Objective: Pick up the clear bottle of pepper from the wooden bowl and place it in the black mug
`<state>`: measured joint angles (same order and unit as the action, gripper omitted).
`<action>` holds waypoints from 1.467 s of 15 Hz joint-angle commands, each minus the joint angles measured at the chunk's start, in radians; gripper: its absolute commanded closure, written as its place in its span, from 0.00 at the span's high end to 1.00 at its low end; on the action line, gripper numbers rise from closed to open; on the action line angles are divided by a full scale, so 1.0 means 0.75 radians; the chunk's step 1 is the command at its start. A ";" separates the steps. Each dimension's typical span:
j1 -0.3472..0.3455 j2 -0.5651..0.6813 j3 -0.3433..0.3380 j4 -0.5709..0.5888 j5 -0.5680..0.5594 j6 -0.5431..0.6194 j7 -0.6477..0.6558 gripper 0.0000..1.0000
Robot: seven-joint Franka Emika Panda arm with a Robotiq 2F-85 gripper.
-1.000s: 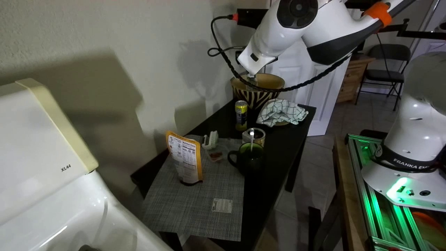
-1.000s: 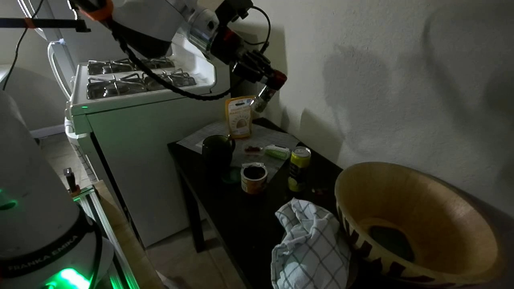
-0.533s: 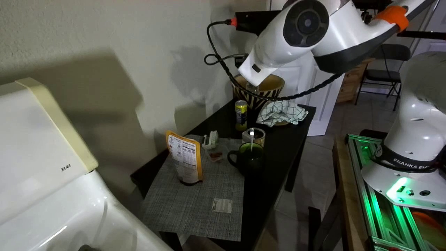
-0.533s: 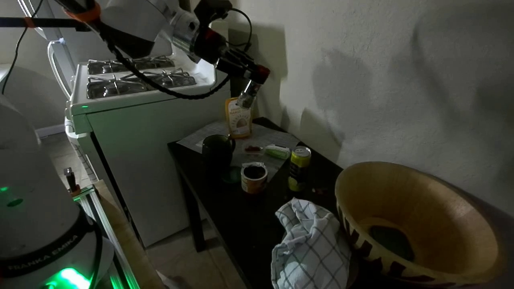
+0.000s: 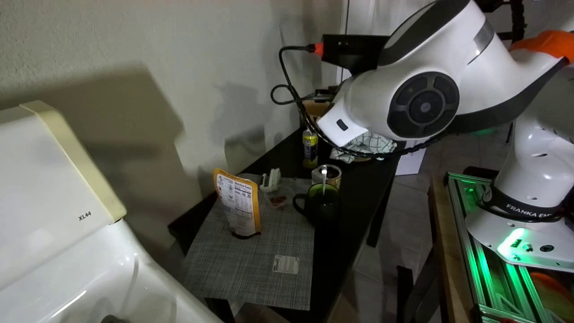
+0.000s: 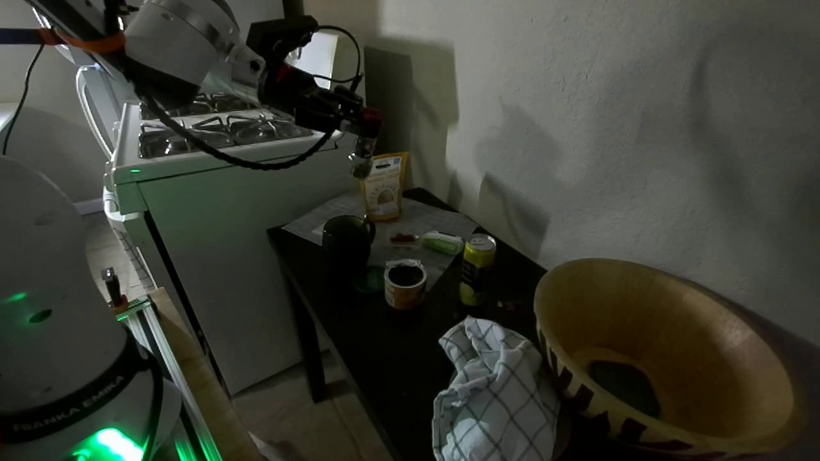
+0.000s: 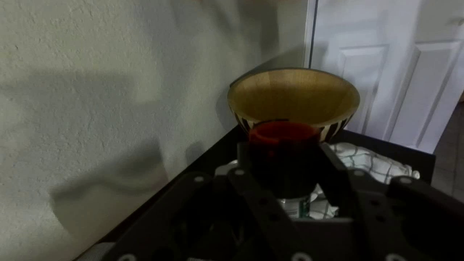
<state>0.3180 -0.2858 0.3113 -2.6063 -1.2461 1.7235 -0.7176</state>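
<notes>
"Hanging above the tabletop (image 6: 397,368), is it, the pepper bottle (image 6: 362,157)?"

"It is, and gripped. The jaws stand as close together as its red cap (image 7: 284,133) lets them, one on each side, and the wrist view puts the cap right between them. The exact line of contact is too dark to make out."

"And the rest of it?"

"The clear body hangs below the jaws, cap uppermost. In an exterior view it leans slightly, lower end a touch left of the cap. In an exterior view the arm (image 5: 372,98) hides it."

"Where does that put it against the black mug (image 6: 348,246)?"

"Higher than the mug and apart from it. It shows above and a little to the right, partly across the orange-edged pouch (image 6: 384,189). Whether it is over the mug's mouth, I can't tell."

"And the wooden bowl (image 6: 711,333)?"

"Well apart from the bottle, toward the tabletop's far end, just beside the checked towel (image 6: 493,397). In the wrist view its rim shows behind the cap. The yellow can (image 6: 477,269) and a small tub (image 6: 405,291) stand between bowl and mug, and the pouch is upright on the grey placemat (image 5: 251,278), with the mug at that mat's edge"
</notes>
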 commanded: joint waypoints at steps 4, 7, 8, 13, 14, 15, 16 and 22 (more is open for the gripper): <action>0.083 0.230 0.025 0.065 0.040 0.068 0.227 0.22; 0.078 0.217 0.020 0.046 0.028 0.103 0.199 0.47; 0.079 0.227 0.022 0.051 0.028 0.113 0.200 0.47; 0.093 0.341 0.063 0.089 0.011 -0.080 0.271 0.22; 0.095 0.376 0.073 0.096 0.004 -0.141 0.281 0.22; 0.095 0.419 0.079 0.102 -0.002 -0.187 0.301 0.22; 0.095 0.457 0.086 0.109 0.001 -0.226 0.325 0.22; 0.095 0.623 0.104 0.180 -0.024 -0.248 0.454 0.22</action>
<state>0.3816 0.1149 0.3767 -2.5140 -1.2446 1.5637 -0.4274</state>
